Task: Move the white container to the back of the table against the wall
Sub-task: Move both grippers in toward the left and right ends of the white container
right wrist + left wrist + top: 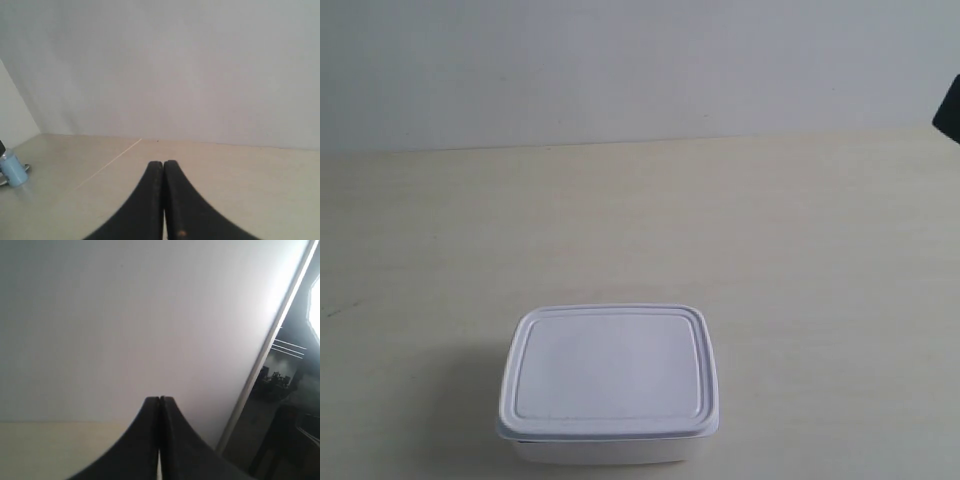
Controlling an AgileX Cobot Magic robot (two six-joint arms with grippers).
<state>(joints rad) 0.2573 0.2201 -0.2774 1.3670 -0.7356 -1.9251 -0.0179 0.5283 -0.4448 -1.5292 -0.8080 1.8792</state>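
The white container [608, 385] sits lid-on at the near edge of the pale table [770, 250] in the exterior view, far from the grey-white wall [620, 60]. Neither wrist view shows it. My left gripper [159, 399] is shut with nothing between its dark fingers, facing the wall [125, 315] above a strip of table [50, 450]. My right gripper [163, 163] is also shut and empty, held over the table [250, 190] and pointed at the wall [175, 65]. A dark bit of an arm [949, 112] shows at the exterior view's right edge.
A small light-blue object [13, 170] stands on the table at the edge of the right wrist view. Past the wall's metal edge [265, 355] in the left wrist view lies a dim room with dark furniture [280, 440].
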